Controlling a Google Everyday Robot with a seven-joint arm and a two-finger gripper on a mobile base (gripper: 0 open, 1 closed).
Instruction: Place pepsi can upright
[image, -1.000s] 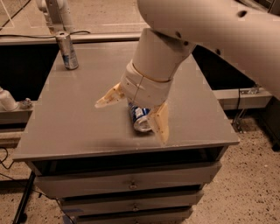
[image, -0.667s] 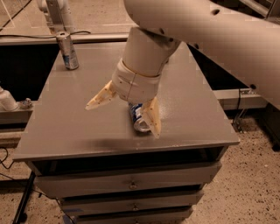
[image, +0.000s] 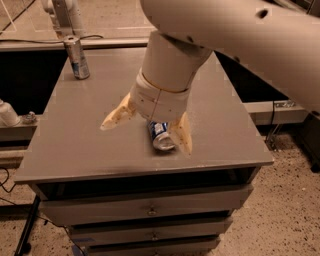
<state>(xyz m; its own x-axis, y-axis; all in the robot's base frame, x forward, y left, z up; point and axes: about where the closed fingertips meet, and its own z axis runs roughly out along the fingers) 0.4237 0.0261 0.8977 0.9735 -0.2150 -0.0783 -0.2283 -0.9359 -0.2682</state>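
Observation:
The pepsi can (image: 162, 135), dark blue with a white patch and a silver end, lies on its side on the grey table (image: 75, 140) near the front edge. My gripper (image: 146, 136) hangs just above it with its tan fingers spread wide. The right finger (image: 182, 135) sits right beside the can's right side. The left finger (image: 116, 117) reaches out well to the can's left. The gripper holds nothing. The white arm hides the can's far end.
A slim silver-and-blue can (image: 77, 57) stands upright at the table's back left corner. The table sits on a cabinet with drawers (image: 150, 210). A white object (image: 7, 114) lies on a ledge at the left. A speckled floor is at the right.
The arm has shifted left slightly over the lying can. The fingers stay spread and the can has not moved.

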